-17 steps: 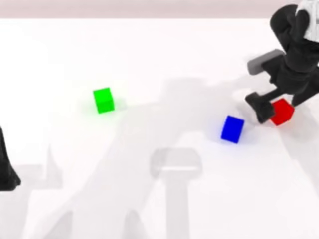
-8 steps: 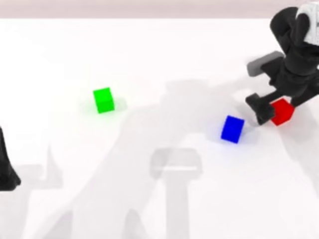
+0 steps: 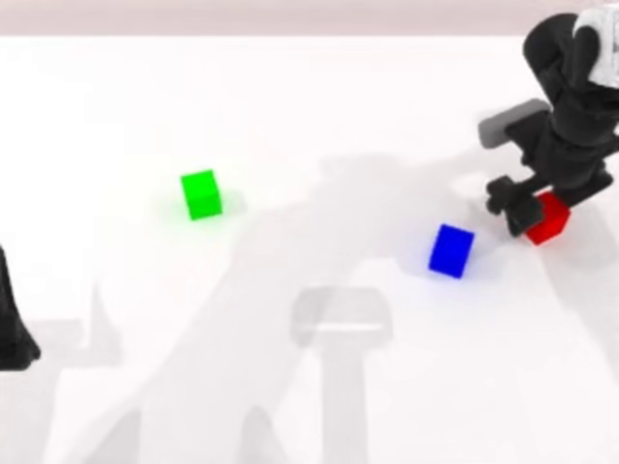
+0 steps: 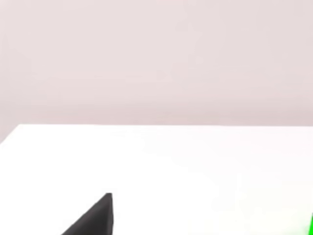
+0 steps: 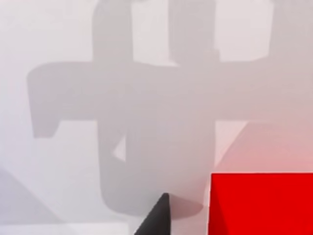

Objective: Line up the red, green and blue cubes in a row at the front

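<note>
The right claw (image 3: 530,205) had closed in over the red cube (image 3: 548,220) at the worktop's (image 3: 319,106) far right, fingers straddling it; whether it pinched yet, I could not tell. Green cube (image 3: 201,194) and blue cube (image 3: 452,250) lay untouched.

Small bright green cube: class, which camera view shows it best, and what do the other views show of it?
The top view: the small bright green cube sits whole on the white table, left of centre. The left wrist view catches only a green sliver at its edge. The right wrist view does not show it.
</note>
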### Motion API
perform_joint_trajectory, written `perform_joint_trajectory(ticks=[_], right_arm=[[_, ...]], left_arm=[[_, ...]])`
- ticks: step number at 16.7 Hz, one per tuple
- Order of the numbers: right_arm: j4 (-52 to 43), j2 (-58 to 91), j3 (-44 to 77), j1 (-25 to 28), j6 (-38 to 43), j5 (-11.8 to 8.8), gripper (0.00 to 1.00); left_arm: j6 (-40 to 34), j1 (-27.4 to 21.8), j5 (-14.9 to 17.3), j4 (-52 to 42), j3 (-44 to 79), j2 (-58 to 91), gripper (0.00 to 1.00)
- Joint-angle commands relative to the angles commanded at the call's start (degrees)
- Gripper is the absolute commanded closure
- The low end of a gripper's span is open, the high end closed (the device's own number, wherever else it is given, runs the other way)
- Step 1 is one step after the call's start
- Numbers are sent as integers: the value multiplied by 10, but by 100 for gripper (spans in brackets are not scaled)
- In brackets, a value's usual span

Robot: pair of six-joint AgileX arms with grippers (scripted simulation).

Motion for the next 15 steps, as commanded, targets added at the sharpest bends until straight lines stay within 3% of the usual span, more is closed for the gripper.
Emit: perform_joint_trajectory(ticks=[2,3,10,15], right_arm=[[0,0,0,0,0,0,98],[0,0,0,0,0,0,100],[0,0,0,0,0,0,100],[-51,-32,41,0,6,-7,100]], left_arm=[[0,0,0,0,0,0,0],[0,0,0,0,0,0,0],[0,0,0,0,0,0,0],[0,0,0,0,0,0,0]])
